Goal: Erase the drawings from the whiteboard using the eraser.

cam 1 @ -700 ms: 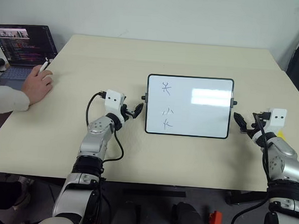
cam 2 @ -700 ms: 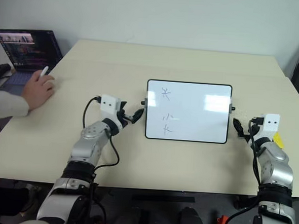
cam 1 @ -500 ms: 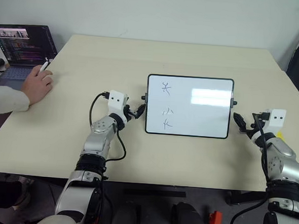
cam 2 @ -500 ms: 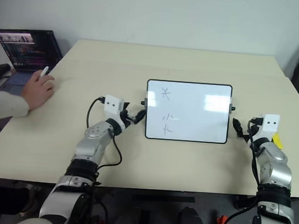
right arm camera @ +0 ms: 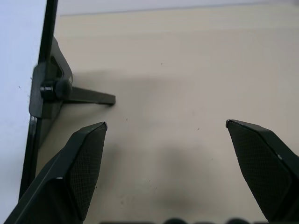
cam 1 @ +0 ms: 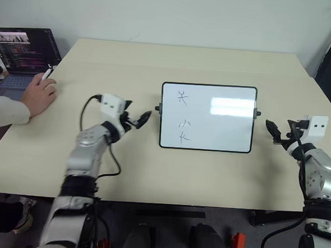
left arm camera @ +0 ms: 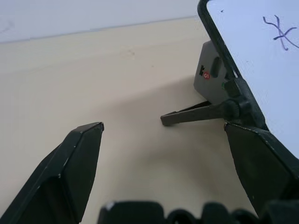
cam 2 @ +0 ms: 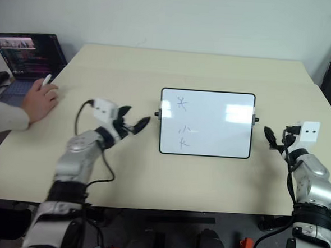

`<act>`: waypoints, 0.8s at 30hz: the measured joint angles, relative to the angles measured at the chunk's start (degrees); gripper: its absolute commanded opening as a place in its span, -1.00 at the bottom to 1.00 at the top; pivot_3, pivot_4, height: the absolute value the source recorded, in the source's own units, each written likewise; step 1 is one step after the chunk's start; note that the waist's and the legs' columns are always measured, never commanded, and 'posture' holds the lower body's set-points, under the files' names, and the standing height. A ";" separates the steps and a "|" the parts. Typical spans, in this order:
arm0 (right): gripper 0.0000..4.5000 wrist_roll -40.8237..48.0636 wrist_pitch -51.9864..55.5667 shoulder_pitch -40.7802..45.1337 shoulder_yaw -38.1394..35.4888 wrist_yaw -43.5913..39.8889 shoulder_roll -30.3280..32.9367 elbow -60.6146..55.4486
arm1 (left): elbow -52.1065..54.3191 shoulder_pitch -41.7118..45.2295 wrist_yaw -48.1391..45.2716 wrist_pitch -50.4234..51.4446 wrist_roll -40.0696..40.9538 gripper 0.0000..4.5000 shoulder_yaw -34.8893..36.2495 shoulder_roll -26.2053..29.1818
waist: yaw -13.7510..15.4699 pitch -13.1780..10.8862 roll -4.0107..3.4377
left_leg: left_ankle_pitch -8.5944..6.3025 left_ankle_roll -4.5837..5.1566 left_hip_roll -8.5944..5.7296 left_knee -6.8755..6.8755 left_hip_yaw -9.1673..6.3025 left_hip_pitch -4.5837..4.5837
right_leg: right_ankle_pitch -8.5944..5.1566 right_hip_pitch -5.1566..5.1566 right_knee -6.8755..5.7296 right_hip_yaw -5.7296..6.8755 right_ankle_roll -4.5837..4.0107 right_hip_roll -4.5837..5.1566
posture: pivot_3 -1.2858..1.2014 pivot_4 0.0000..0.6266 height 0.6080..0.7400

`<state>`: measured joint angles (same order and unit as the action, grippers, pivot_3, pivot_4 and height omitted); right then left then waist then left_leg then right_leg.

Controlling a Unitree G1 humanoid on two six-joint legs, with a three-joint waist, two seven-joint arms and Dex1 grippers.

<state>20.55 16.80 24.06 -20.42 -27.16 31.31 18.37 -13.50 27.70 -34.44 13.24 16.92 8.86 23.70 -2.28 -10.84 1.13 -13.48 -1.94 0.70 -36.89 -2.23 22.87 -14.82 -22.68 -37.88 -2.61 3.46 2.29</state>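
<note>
The whiteboard [cam 1: 227, 128] stands propped in the middle of the table, with three small pen drawings down its left part: [cam 1: 183, 97], [cam 1: 184, 123], [cam 1: 184, 138]. My left gripper [cam 1: 137, 113] hovers open just off the board's left edge, pointing at the side knob [left arm camera: 231, 108] and stand leg [left arm camera: 187, 113]. Off the board's right edge, my right gripper [cam 1: 279, 131] is open too, with bare table between its fingers [right arm camera: 84, 158] and the board's right knob [right arm camera: 50, 89] beside it. The eraser is hidden from view.
At the table's far left corner an open laptop [cam 1: 25, 51] is running. A person's hand [cam 1: 38, 94] rests beside it holding a white pen [cam 1: 48, 73]. The beige table [cam 1: 186, 63] stretches behind the board and in front of it.
My left gripper has drawn back to the left, away from the board's left knob. The right gripper has shifted only slightly right, away from the board's right edge.
</note>
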 measured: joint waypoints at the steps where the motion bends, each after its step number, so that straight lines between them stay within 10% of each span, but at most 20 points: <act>1: 0.99 0.38 0.50 -0.26 -0.50 -0.07 0.55 -0.54 | 2.54 -1.35 -1.24 2.62 3.04 1.00 2.21 1.19 | -0.02 0.00 0.00 | 0.00 0.00 0.01 0.00 -0.02 0.03 | -0.01 -0.02 -0.01 0.03 -0.01 0.00 | 0.03 -0.52 1.00; 8: 0.99 1.13 1.92 -0.54 -1.69 -1.65 4.85 -0.40 | 24.44 -0.54 -10.99 20.99 21.31 1.00 0.13 5.38 | 1.12 -0.01 0.00 | 0.00 0.00 -0.11 -0.11 -0.12 -0.08 | 0.00 0.33 0.15 0.16 0.03 0.08 | 0.03 -0.52 1.00; 15: 0.99 2.16 6.68 1.48 -3.80 -5.33 13.47 8.25 | 27.41 6.35 -17.33 21.83 15.78 1.00 -21.77 -0.61 | 0.37 -0.01 0.00 | 0.00 0.01 -0.09 -0.04 -0.09 -0.13 | -0.01 0.34 0.20 0.09 -0.01 0.00 | 0.03 -0.52 1.00; 24: 0.99 -1.06 6.39 7.75 -0.63 -13.54 17.86 26.45 | 23.18 7.85 -19.50 19.81 9.76 1.00 -29.11 -3.71 | -0.96 -0.01 -0.04 | -0.01 0.03 -0.04 -0.01 0.00 -0.24 | -0.05 0.34 0.18 -0.04 -0.05 -0.08 | 0.03 -0.52 1.00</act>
<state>19.50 23.18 31.81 -21.06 -40.69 49.17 44.82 9.68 35.55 -53.94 33.06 26.68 -20.25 19.99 -3.24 -10.84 1.09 -13.49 -1.92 0.66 -36.90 -2.24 22.64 -14.87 -22.34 -37.70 -2.65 3.42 2.21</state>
